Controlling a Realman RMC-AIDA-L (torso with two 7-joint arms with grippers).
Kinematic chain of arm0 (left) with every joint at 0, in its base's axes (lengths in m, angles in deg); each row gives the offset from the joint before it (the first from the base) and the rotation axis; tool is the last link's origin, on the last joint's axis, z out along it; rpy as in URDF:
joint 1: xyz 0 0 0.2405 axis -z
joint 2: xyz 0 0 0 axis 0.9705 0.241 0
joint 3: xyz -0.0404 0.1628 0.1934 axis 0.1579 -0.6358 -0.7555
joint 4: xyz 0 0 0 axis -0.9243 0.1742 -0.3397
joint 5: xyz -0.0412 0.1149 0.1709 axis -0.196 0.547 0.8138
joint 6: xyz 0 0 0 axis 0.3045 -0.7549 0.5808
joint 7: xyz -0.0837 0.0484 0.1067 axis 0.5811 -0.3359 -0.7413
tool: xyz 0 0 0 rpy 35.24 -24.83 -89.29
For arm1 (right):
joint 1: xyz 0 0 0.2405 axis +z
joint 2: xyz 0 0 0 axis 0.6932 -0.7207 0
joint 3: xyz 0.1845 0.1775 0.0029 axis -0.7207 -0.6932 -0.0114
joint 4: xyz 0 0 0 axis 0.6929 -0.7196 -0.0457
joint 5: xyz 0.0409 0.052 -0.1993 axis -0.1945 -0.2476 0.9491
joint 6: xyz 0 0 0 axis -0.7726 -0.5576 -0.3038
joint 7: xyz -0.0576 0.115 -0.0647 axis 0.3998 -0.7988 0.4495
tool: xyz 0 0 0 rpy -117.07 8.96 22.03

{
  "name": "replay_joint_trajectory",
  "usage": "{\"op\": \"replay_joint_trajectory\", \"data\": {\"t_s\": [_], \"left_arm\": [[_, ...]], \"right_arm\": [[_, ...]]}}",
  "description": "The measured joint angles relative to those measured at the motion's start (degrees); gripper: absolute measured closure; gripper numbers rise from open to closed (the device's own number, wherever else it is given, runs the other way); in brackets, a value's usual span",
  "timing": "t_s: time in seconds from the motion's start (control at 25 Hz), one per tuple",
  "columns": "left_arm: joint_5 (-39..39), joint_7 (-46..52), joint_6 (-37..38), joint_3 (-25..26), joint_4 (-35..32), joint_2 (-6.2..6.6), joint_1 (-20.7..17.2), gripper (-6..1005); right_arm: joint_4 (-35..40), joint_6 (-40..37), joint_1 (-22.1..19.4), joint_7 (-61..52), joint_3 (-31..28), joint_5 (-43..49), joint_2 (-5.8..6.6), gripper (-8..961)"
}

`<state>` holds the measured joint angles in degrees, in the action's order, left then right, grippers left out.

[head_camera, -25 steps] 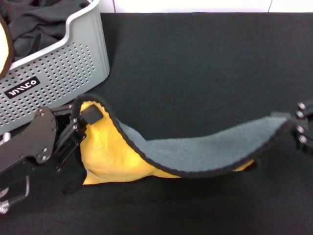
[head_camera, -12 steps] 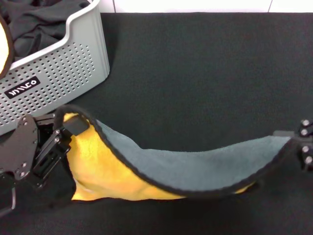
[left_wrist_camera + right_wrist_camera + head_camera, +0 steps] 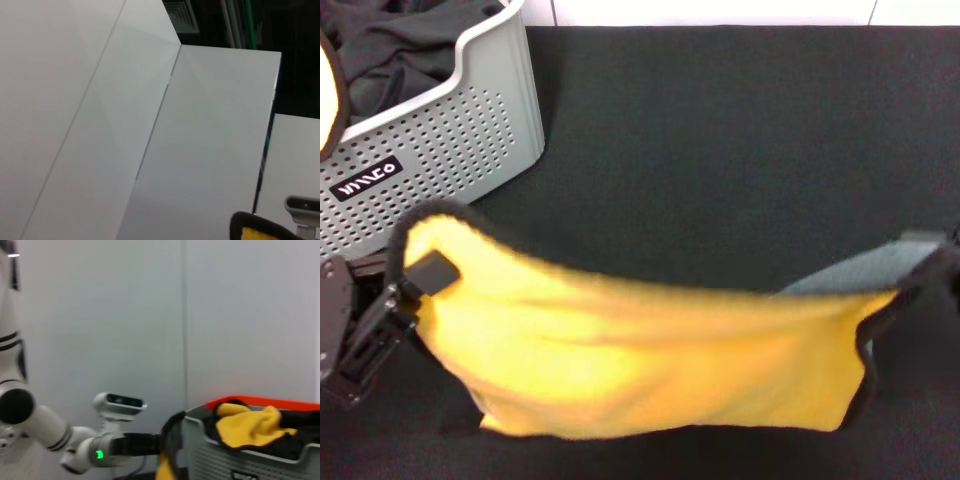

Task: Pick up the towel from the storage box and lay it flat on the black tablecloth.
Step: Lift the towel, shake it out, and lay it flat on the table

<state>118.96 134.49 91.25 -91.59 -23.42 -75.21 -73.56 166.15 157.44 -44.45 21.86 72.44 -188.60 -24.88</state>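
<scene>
**Towel Stretched Between Two Arms Above the Black Cloth**

A fluffy square towel (image 3: 640, 365), yellow face toward the head camera with a strip of grey backing and a thin black trim showing at its far corner, hangs spread just over the plain matte black tablecloth (image 3: 720, 150) covering the counter. The left tool (image 3: 405, 290) is clamped on the towel's upper corner, beside the light grey perforated plastic storage box (image 3: 440, 140). The right tool is at the right edge of the frame, clamped on the opposite corner. The towel sags between its two corners, its lower edge near the cloth. The likely risk: letting go unevenly, or with slack in the span, could leave the towel folded or wrinkled instead of flat.
</scene>
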Motion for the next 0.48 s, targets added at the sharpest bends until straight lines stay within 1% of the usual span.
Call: {"op": "replay_joint_trajectory", "data": {"t_s": [0.08, 0.16, 0.32, 0.48], "left_arm": [[-0.78, 0.37, 0.0, -0.05, -0.21, 0.06, -0.53, 972], [-0.94, 0.78, 0.0, -0.51, -0.22, 0.09, -0.82, 972], [-1.28, 0.65, 0.01, -2.63, -0.29, 0.11, -1.71, 972], [-1.45, 0.56, 0.08, -5.34, -1.57, -0.18, -2.53, 972]], "right_arm": [[-1.39, -0.3, -0.03, -0.66, -1.01, -0.02, -0.08, 903], [-2.69, 0.17, 0.04, -1.44, -0.61, -0.18, -0.08, 903], [-2.57, 0.72, -1.04, -1.27, 2.41, -0.36, -0.03, 902], [-1.55, 0.95, -2.26, -0.52, 3.54, -1.08, -0.54, 902]]}}
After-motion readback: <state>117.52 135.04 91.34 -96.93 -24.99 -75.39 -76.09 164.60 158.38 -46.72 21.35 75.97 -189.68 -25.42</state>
